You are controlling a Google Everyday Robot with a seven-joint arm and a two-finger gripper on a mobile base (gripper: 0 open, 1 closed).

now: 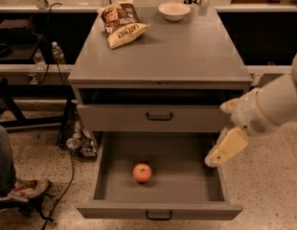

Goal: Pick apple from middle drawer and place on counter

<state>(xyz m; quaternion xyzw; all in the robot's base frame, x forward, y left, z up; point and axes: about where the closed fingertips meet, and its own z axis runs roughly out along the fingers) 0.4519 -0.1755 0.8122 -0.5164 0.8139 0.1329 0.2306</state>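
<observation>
The red-pink apple (142,172) lies on the floor of the pulled-out middle drawer (110,186), left of its centre. The drawer is the grey cabinet's middle one, with a small black handle on its front. The counter (187,47) is the cabinet's flat grey top. My gripper (225,147) hangs from the white arm above the drawer's right side wall, well to the right of the apple and above it. It holds nothing that I can see.
A chip bag (122,23) and a white bowl (174,10) sit at the back of the counter. The drawer front (159,116) above is closed. A person's shoe (21,189) and cables lie on the floor at left.
</observation>
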